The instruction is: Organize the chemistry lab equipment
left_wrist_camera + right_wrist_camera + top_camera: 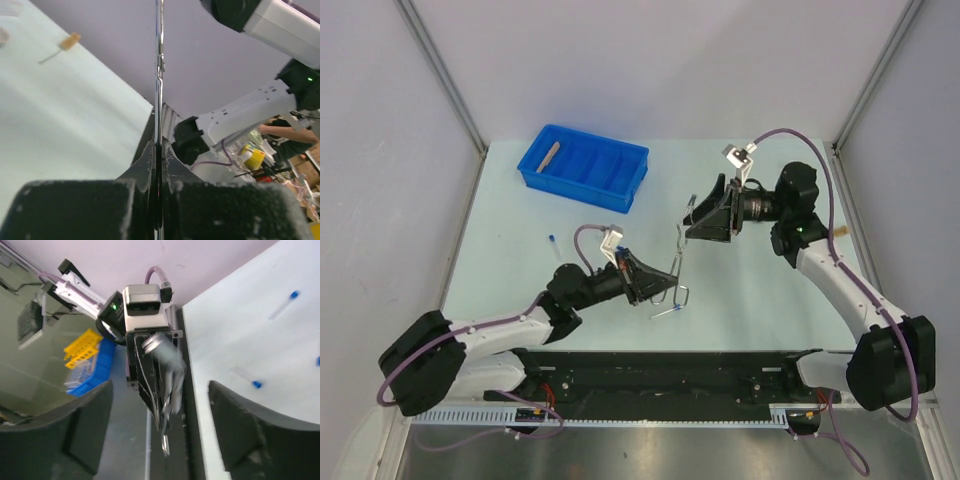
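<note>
My left gripper (pixel 648 285) is shut on the metal scissor-handled tongs (pixel 679 252), near their loop handles, and holds them off the table. The tongs rise toward my right gripper (pixel 696 222), which is open with its fingers either side of their tip. In the left wrist view the tongs (pixel 159 75) run edge-on out of the closed gripper (pixel 159 150). In the right wrist view the blurred tongs (pixel 169 390) hang between the spread fingers (pixel 240 425). A flat wooden stick (pixel 550 153) lies in the blue bin (pixel 620 188). Blue-capped tubes (pixel 551 240) (pixel 283 304) (pixel 246 378) lie on the table.
The thin brown-handled tool (pixel 66 42) lies on the table at the far right, also in the top view (pixel 844 232). The blue compartmented bin stands at the back left. Grey walls close in the table on three sides.
</note>
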{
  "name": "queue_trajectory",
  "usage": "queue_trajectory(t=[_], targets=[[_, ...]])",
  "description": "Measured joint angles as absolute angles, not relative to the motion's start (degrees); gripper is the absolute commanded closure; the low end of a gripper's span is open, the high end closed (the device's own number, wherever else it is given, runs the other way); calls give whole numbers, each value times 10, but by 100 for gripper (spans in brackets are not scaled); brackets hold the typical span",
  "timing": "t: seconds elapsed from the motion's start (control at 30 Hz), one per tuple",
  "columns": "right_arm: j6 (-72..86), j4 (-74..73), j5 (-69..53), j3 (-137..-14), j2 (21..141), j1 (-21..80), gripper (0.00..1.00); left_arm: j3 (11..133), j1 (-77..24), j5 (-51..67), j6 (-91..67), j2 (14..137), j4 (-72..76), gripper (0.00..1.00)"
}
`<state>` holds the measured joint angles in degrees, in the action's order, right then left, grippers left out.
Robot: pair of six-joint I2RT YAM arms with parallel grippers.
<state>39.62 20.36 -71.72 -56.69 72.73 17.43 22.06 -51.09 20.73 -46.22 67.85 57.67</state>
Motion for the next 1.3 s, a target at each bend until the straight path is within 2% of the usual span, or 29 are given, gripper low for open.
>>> queue_trajectory(t=[0.03, 0.23, 0.37, 0.5, 0.7, 1.07, 1.3], targets=[[390, 197, -718, -566, 724, 171, 1, 221, -498, 218, -461, 666, 554, 100], [261, 111, -717, -565, 681, 87, 0, 244, -349, 268, -422, 535, 316, 100], [116, -5, -702, -565, 660, 28, 0, 364, -227, 274, -319, 522, 65, 100], [-30, -133, -672, -560, 667, 9, 0, 551, -157, 190, -187, 623, -155, 100], [-139, -231, -660, -529, 681, -26, 0, 711, -111, 63, -82, 773, -314, 100], [-198, -263, -658, -523, 658, -58, 0, 1083, -88, -17, -3, 1125, -447, 100], [-208, -266, -658, -523, 658, -61, 0, 1254, -78, -31, 18, 1242, -501, 100]])
